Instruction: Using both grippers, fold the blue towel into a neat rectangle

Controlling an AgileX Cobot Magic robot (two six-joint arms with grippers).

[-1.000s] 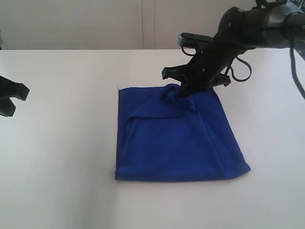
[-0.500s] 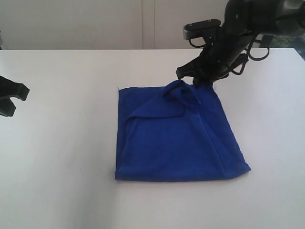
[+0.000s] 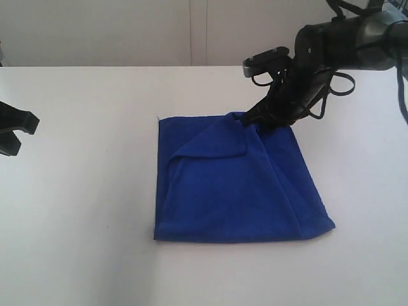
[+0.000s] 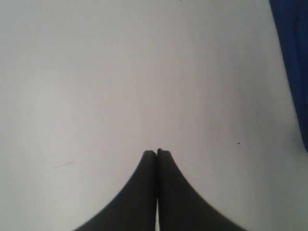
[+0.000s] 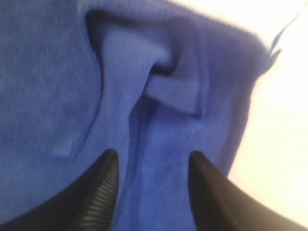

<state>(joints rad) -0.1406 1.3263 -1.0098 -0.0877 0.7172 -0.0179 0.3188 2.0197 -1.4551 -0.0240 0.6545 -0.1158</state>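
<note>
The blue towel (image 3: 229, 185) lies folded on the white table (image 3: 83, 191), with a loose flap turned over near its far edge. My right gripper (image 3: 252, 121) hovers low over the towel's far right corner, open, with bunched cloth (image 5: 159, 91) beyond its two black fingertips (image 5: 108, 161). Nothing is pinched between them; whether they touch the cloth is not clear. My left gripper (image 3: 29, 124) rests at the far left of the table, well away from the towel. In the left wrist view its fingers (image 4: 157, 155) are pressed together over bare table, with a strip of towel (image 4: 293, 62) at the picture's edge.
The white table spreads wide around the towel on all sides. A pale wall (image 3: 127, 32) stands behind the table's far edge. Cables (image 3: 331, 76) loop off the right arm above the towel's far corner.
The right gripper let go of the raised cloth, lifted away, then came back down at the far right corner. The bunched hump has settled flatter. The left arm has not moved.
</note>
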